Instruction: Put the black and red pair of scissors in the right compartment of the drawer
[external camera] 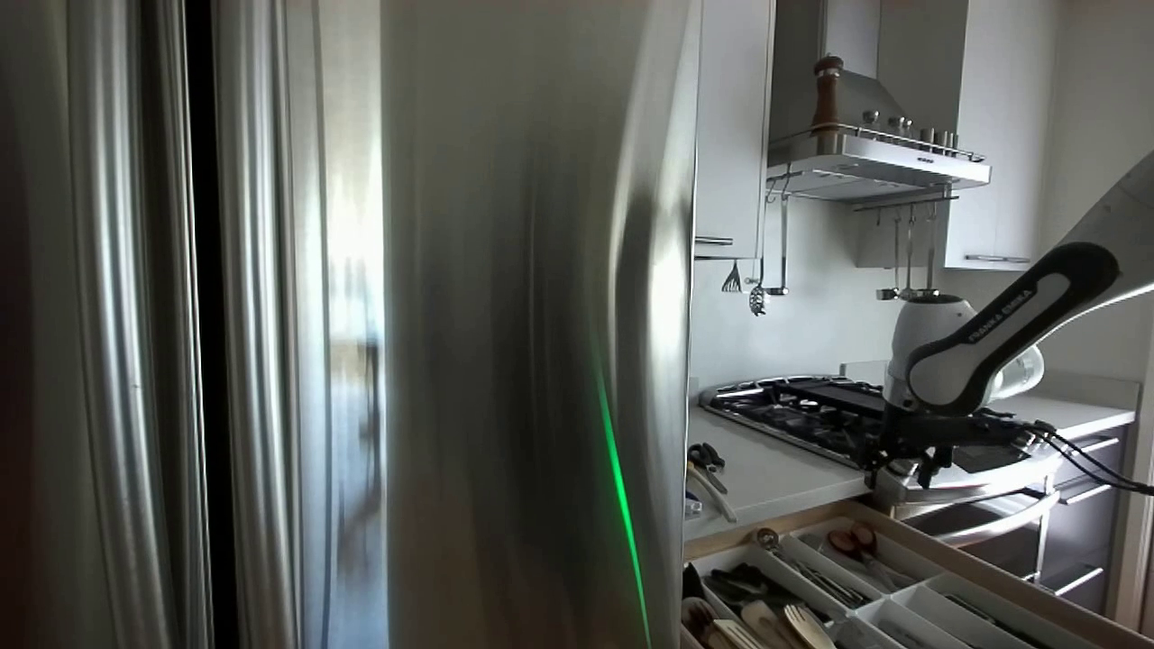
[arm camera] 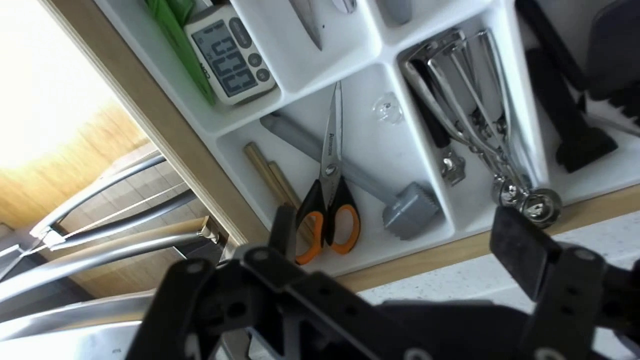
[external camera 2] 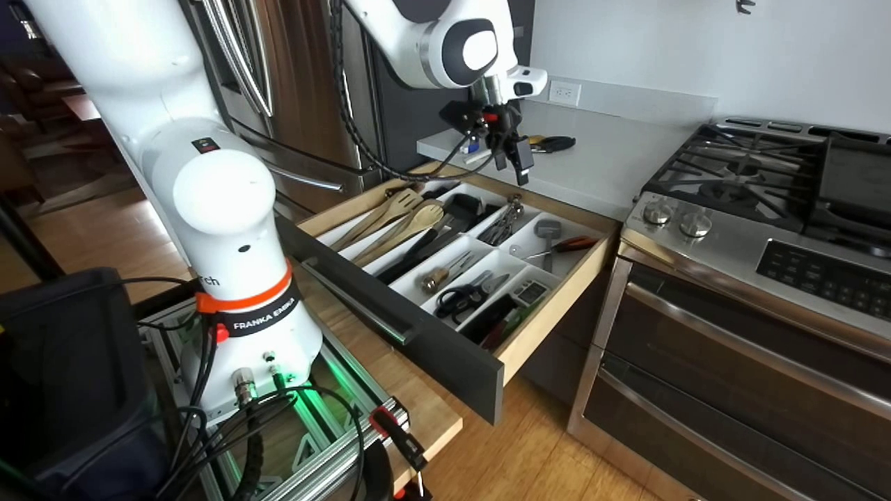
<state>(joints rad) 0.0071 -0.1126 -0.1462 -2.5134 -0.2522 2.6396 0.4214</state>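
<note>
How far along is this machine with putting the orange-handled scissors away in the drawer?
Looks done: the orange-handled scissors lie across the grey mallet, in the right-hand corner compartment of the drawer in an exterior view. In hand: nothing; the gripper hangs above the drawer's edge, jaws apart. Left: probably only moving the gripper away from there.

Arm [external camera 2: 209,160] stood on its base [external camera 2: 271,339], upper part running past the top edge in an exterior view. Wrist [external camera 2: 477,54] bent; claw [external camera 2: 511,170] hung beneath it in both exterior views, fingertips [external camera 2: 522,174] down. Wrist view: claw parted, its two dark fingers [arm camera: 522,250] well apart.
</note>
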